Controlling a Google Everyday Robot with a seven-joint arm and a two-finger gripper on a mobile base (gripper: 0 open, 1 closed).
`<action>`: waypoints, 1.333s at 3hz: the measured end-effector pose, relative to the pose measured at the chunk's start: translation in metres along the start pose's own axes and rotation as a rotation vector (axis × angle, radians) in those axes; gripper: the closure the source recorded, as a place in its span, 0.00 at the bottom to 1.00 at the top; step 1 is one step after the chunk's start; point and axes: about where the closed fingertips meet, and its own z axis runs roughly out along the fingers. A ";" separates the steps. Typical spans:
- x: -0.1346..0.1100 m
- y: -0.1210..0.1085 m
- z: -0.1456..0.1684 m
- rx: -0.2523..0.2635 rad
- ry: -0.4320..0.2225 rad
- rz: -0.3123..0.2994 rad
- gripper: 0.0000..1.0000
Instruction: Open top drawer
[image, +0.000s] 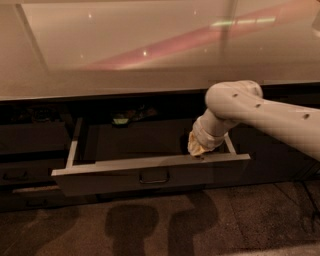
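Top drawer (100, 180) stands well out. Gripper (201, 146) at its right near rim; can't tell its grip. Next, probably: open gripper.

The countertop (150, 50) is pale and glossy, with one pink streak reflected across it. A small green object (120, 120) lies in the dark recess just below its front edge. The floor (250, 220) beneath carries soft shadows. The gripper (199, 149) hangs below the same edge, right of centre.

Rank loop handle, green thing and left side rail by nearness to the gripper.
The gripper is over the top drawer's right front.
1. loop handle, below-left
2. green thing, back left
3. left side rail, far left
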 end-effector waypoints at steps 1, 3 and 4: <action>0.013 0.008 -0.004 0.078 -0.201 0.047 1.00; 0.022 0.015 -0.015 0.128 -0.256 0.059 1.00; 0.024 0.015 -0.001 0.079 -0.219 0.071 1.00</action>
